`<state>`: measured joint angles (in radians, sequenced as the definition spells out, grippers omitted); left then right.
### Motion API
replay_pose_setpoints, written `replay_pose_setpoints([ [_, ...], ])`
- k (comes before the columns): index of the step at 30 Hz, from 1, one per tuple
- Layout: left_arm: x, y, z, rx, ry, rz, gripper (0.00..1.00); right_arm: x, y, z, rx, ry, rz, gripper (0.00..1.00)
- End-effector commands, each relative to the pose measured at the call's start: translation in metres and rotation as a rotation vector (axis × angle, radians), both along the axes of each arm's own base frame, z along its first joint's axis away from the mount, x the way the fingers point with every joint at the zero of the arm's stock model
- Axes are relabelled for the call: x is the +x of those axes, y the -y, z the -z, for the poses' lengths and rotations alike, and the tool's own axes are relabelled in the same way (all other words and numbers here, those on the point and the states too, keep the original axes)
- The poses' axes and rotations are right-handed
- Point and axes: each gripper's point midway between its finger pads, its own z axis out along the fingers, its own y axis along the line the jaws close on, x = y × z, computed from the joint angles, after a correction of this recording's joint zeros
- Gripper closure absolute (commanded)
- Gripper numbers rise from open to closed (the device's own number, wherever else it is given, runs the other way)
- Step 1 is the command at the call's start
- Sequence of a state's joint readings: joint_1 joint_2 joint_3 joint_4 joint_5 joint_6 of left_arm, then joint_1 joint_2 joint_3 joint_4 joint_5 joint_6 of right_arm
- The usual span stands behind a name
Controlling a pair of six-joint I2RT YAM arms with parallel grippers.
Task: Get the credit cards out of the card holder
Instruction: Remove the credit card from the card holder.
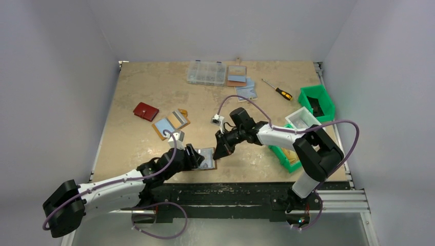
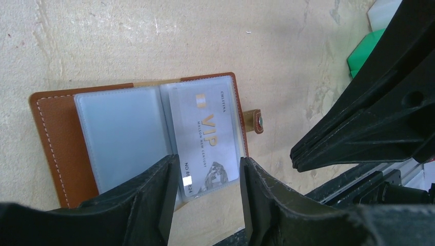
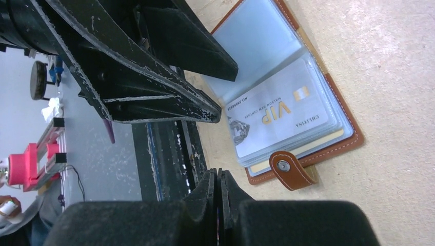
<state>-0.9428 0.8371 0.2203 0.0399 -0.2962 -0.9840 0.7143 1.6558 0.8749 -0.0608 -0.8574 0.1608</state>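
Note:
The brown leather card holder (image 1: 206,158) lies open near the table's front edge. In the left wrist view its leather cover (image 2: 56,138) frames pale clear sleeves, and a silvery-grey VIP credit card (image 2: 208,136) sits in the right sleeve. The left sleeve looks empty. My left gripper (image 2: 205,179) is open and straddles the card's near end from just above. My right gripper (image 3: 216,177) is shut, empty as far as I can see, and hovers just beside the holder's snap tab (image 3: 290,170). A pale yellow edge (image 3: 308,148) shows under the sleeves.
A dark red wallet (image 1: 145,111) and another holder with a blue card (image 1: 171,123) lie to the left. A clear organiser box (image 1: 206,73), a third holder (image 1: 236,76) and a screwdriver (image 1: 277,90) lie at the back. Green bins (image 1: 317,102) stand right.

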Motion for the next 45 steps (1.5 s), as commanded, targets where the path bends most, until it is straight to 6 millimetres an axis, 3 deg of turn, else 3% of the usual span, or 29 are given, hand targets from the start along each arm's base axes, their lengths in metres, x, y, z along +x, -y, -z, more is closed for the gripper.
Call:
replay_pose_setpoints([
  [1,0.007,0.003,-0.013,-0.044,0.054,-0.01,0.51,0.002,-0.009,-0.007,0.014,0.05,-0.047,0.96],
  [4,0.006,0.002,-0.014,-0.068,0.063,-0.018,0.47,0.0,-0.01,-0.004,-0.001,0.058,-0.062,0.96],
  [12,0.005,0.001,-0.015,-0.139,0.066,-0.04,0.15,-0.002,-0.011,0.001,-0.017,0.067,-0.073,0.96],
  [31,0.004,0.002,-0.006,-0.093,0.035,-0.032,0.18,-0.001,-0.013,0.014,-0.059,0.067,-0.077,0.96],
  [45,0.006,0.006,-0.01,-0.101,0.045,-0.024,0.21,0.0,-0.014,0.015,-0.067,0.073,-0.074,0.96],
])
